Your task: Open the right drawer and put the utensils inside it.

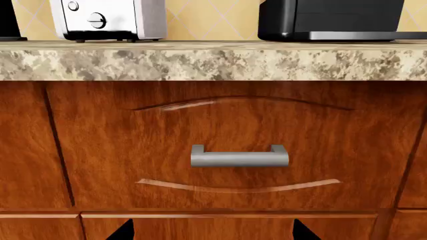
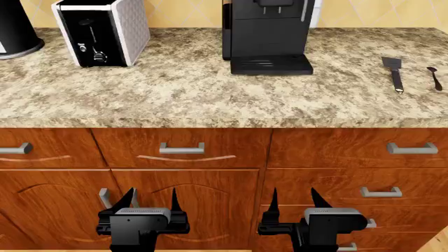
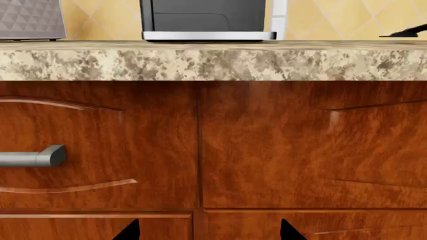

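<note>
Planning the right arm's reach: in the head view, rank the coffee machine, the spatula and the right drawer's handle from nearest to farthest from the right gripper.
From the right gripper:
1. Right drawer's handle, above it on the cabinet front, toward the right.
2. Spatula, on the counter, far right.
3. Coffee machine, at the counter's back, above the gripper.
Spatula and machine are close to call.

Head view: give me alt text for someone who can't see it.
Both grippers, left and right, hang open and empty before closed reddish-brown cabinets. The right drawer is shut. On the granite counter, a spatula and spoon lie far right, beyond a toaster and coffee machine.
</note>
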You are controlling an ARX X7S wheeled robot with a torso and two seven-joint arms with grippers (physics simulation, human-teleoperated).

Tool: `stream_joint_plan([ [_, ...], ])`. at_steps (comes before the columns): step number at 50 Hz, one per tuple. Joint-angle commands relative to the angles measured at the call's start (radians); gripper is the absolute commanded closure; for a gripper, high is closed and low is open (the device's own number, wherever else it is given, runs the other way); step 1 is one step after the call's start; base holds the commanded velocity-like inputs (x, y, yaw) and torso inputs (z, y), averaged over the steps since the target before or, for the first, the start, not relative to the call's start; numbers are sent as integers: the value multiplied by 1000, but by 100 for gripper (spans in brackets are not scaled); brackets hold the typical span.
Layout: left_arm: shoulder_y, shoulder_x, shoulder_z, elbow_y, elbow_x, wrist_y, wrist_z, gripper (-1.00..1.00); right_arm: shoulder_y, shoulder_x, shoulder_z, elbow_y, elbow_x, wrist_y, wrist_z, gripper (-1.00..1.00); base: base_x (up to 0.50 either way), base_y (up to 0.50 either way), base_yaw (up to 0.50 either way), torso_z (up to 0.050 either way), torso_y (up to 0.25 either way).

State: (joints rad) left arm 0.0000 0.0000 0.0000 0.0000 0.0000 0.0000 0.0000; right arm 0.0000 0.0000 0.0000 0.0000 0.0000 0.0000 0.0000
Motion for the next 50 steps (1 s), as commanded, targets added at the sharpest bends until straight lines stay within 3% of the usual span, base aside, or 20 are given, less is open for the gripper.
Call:
stream_joint_plan([
  [1, 3, -16, 12, 0, -29, 7, -13, -100, 3, 13, -21, 21, 24, -22, 16, -100, 0, 0, 0, 0, 0],
  [13, 22, -50, 59, 28, -69, 10, -45, -100, -44, 50, -104, -83, 32, 0, 48, -100, -130, -479, 0, 0, 0],
  [42, 51, -90, 102, 91, -111, 7, -90, -100, -35, 95, -146, -67, 68, -27, 77, -100, 7, -500, 0, 0, 0],
  [50, 57, -100, 113, 104, -118, 6, -103, -100, -37, 106, -161, -70, 60, -43, 93, -100, 268, -49, 0, 0, 0],
])
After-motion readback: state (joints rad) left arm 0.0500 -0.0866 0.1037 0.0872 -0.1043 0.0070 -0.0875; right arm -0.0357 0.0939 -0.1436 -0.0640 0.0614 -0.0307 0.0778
